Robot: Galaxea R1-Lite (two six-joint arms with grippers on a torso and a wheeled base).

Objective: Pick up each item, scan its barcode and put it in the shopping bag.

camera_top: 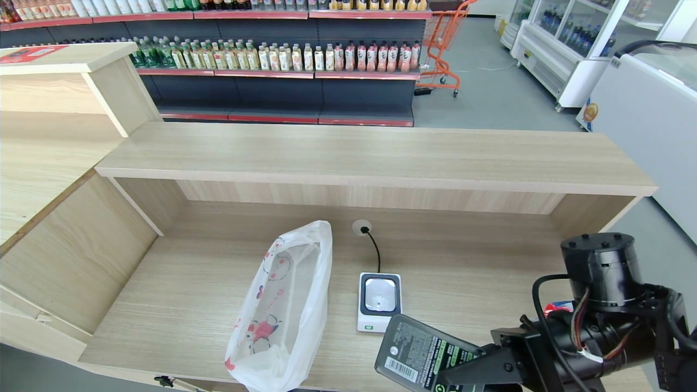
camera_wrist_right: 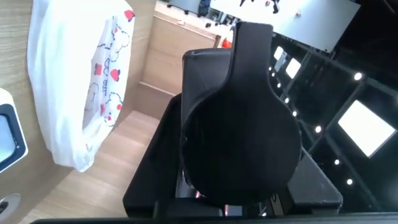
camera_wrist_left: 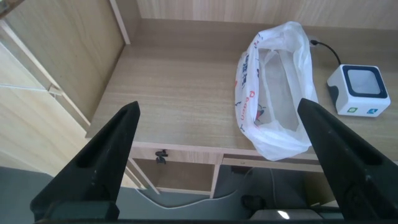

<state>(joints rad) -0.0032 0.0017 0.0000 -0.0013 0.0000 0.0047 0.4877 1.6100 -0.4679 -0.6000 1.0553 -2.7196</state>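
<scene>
1. Nearest, at the lower right of the head view, the right gripper (camera_top: 472, 363) is clamped on one dark packet (camera_top: 419, 351). It holds the packet in the air by one end, just short of the scanner, with the barcode label turned up towards the camera.
2. The left gripper (camera_wrist_left: 217, 106) hangs over the near edge of the counter (camera_top: 479, 267) with its fingers spread wide and nothing between them.
3. From that I'd say the scanning step is in hand: the item is lifted but not yet read.
4. The next move looks like rolling the wrist so the barcode faces the glass, then bringing the packet over the window. After that it goes left to the bag mouth.
5. One white scanner (camera_top: 379, 294) sits at lower centre, window upward. A single black cable (camera_top: 375, 249) runs from it back to a hole in the counter.
6. One shopping bag (camera_top: 286, 310) lies just left of the scanner, mouth open, and it looks empty from here.
7. A scrap of red and blue (camera_top: 556, 308) peeks from behind the right arm. It may be a second item, but I cannot tell.
8. Far off, across the top of the frame, are shelves of bottles (camera_top: 283, 57), too many to count, and one orange trolley (camera_top: 445, 41)
</scene>
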